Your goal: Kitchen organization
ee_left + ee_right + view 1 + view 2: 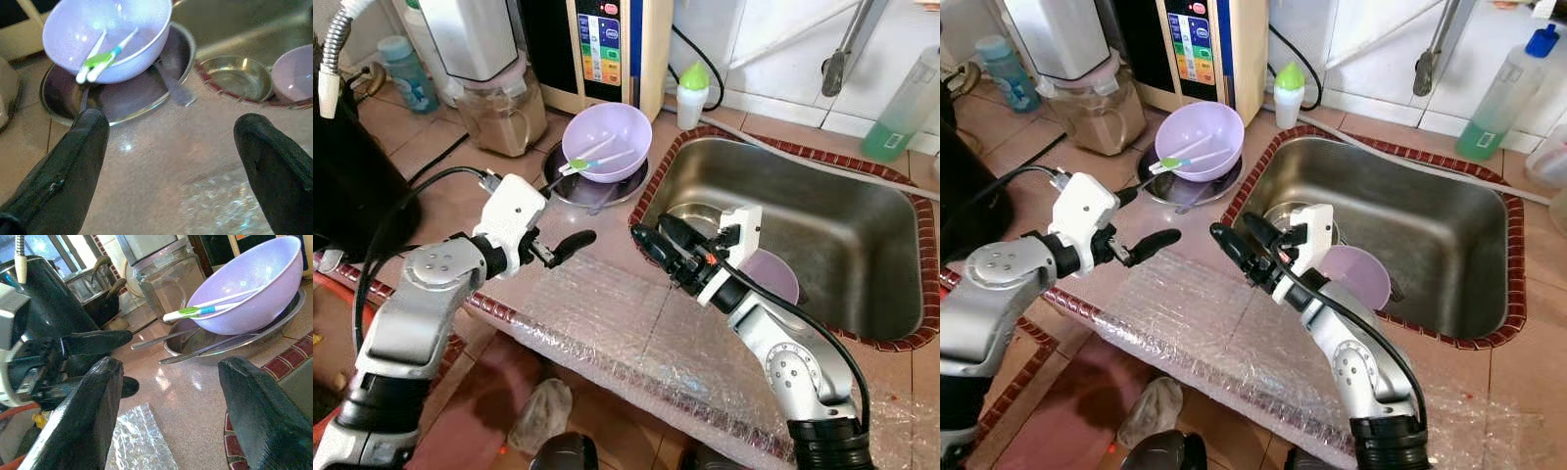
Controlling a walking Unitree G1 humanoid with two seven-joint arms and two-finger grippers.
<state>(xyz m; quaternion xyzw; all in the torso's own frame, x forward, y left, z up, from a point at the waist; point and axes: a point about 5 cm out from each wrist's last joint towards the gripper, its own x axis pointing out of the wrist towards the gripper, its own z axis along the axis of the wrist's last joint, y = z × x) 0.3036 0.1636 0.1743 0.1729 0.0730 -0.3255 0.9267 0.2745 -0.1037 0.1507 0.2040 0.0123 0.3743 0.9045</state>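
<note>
left gripper (570, 245) spread, empty; right gripper (651, 235) spread, empty | right wrist view catches glass jar (164, 276) behind lilac bowl (606, 140) | bubble wrap (626, 328) on speckled counter (440, 196) beside steel sink (842, 245)

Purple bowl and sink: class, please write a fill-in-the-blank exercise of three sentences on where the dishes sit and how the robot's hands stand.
1. The purple bowl on the counter sits on a steel ____.
2. A smaller purple bowl lies inside the ____.
3. The left hand and the right hand both have their fingers ____.

Missing words: plate; sink; open
</note>
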